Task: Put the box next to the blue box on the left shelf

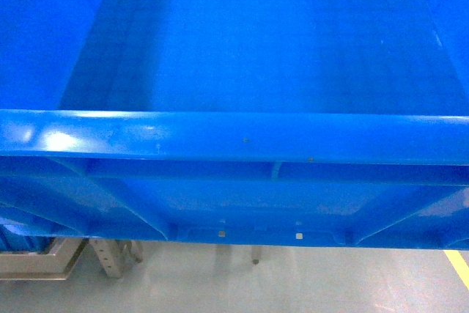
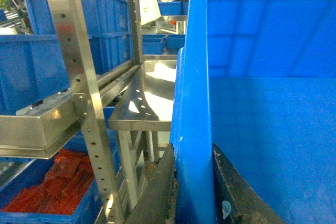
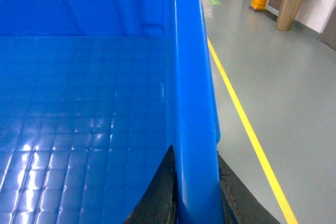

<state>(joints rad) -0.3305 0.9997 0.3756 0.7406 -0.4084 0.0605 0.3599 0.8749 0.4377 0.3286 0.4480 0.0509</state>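
Note:
The box (image 1: pixel 249 56), a big bright-blue crate, fills the head view, with its near rim (image 1: pixel 234 137) across the middle and its flat floor beyond. My left gripper (image 2: pixel 193 150) is shut on the crate's left rim, one dark finger (image 2: pixel 157 192) outside the wall and one inside. On the opposite rim my right gripper (image 3: pixel 195 153) is shut the same way. Blue boxes (image 2: pixel 31 72) stand on the steel shelf rack (image 2: pixel 73 51) to the left, seen in the left wrist view. A bare steel shelf surface (image 2: pixel 155 90) lies just beside the crate's left wall.
A lower blue bin holding red pieces (image 2: pixel 47 187) sits under the rack. A rack leg (image 1: pixel 110 254) shows below the crate. On the right, grey floor carries a yellow line (image 3: pixel 241 114), with a potted plant (image 3: pixel 289 11) far off.

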